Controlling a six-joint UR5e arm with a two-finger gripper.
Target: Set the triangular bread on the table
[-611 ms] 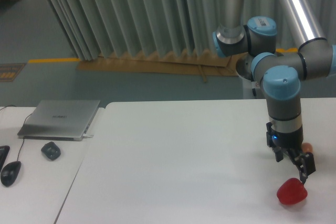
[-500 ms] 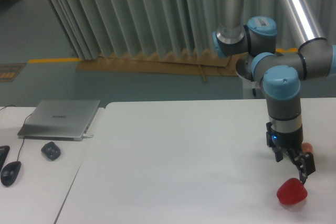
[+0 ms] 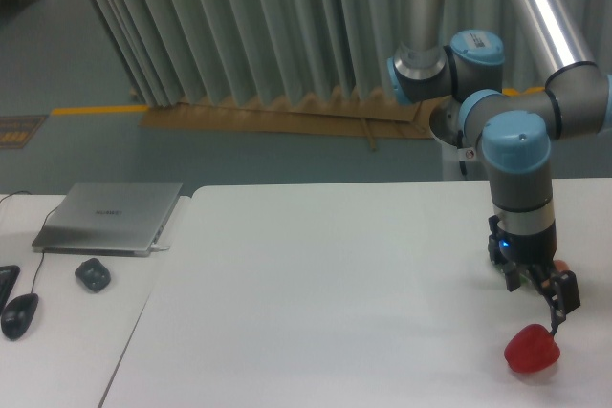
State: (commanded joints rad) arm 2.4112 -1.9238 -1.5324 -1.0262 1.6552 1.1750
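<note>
End effector (image 3: pixel 547 301) above red pepper (image 3: pixel 532 350), triangular bread not visible

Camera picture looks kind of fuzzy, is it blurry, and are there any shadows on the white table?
In the camera view, everything is a bit soft and grainy, so the gripper shows little detail; the table is evenly lit with no glare, and only faint shadows lie under the red pepper and beside the arm.
</note>
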